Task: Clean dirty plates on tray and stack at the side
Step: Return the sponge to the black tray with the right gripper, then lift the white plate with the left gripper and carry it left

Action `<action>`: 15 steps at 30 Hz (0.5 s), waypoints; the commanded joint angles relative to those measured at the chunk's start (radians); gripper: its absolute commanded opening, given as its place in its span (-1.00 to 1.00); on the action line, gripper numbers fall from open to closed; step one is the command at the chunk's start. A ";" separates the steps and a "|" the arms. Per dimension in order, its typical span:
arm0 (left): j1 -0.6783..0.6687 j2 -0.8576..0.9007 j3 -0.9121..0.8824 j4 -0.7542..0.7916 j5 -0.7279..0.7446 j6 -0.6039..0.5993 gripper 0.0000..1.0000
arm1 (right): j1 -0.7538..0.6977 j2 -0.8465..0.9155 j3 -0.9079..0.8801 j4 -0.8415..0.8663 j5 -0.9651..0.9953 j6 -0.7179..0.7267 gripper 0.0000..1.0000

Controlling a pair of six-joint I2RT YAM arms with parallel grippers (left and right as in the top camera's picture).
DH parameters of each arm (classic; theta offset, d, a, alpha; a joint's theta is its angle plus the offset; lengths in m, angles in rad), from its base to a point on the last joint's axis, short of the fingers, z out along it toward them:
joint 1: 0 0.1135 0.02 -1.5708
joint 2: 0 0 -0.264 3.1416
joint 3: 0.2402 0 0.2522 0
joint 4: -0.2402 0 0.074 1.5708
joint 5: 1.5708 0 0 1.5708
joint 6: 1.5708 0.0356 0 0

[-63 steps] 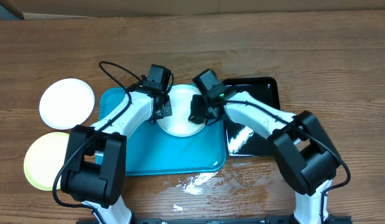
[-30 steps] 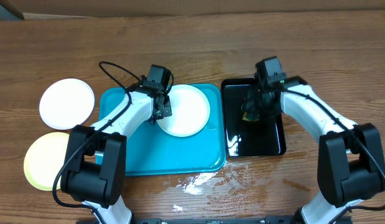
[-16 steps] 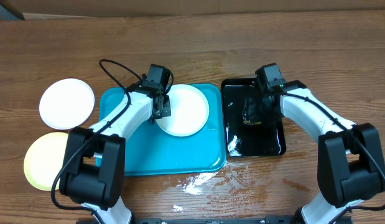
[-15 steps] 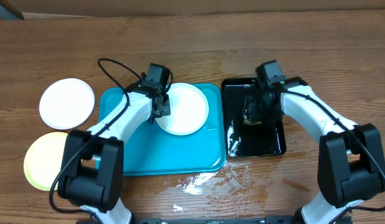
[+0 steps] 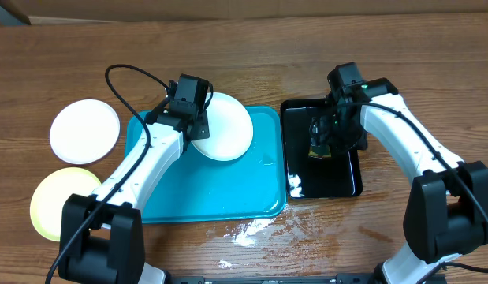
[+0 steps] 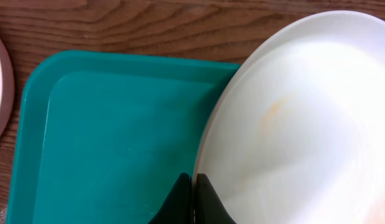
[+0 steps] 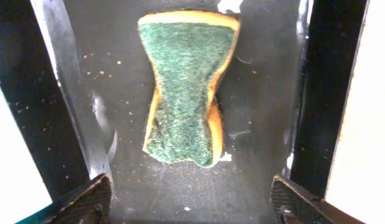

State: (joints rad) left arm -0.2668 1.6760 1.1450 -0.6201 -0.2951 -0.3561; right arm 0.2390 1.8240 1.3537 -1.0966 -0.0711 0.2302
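Bright, even light falls from above in the overhead view, and the arms cast only faint, soft shadows on the wooden table (image 5: 385, 55). The wet black tray (image 5: 348, 180) shows white glare at its lower left corner. In the left wrist view the white plate (image 6: 304, 124) is nearly washed out, and the left gripper's fingertips (image 6: 178, 200) at the bottom edge are dark and blurred. The right wrist view is sharp on the sponge (image 7: 186, 87), with both side edges blown out to white.

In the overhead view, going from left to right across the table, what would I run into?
In order: white plate → teal tray → black tray. Left out: the yellow plate, which overlaps the white one sideways, and the held plate and sponge, which lie within the trays' spans.
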 commanded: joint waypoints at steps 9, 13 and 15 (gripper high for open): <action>-0.164 -0.114 -0.001 0.024 -0.200 0.062 -0.92 | -0.065 -0.029 0.024 -0.014 -0.061 -0.004 0.94; -0.266 -0.114 -0.001 0.039 -0.406 0.100 -0.92 | -0.065 -0.029 0.024 -0.013 -0.061 -0.016 1.00; -0.341 -0.114 -0.001 0.047 -0.540 0.122 -0.92 | -0.065 -0.029 0.024 -0.013 -0.061 -0.023 1.00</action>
State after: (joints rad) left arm -0.5228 1.5913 1.1450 -0.5865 -0.5755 -0.2840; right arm 0.1776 1.8240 1.3537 -1.1114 -0.1234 0.2253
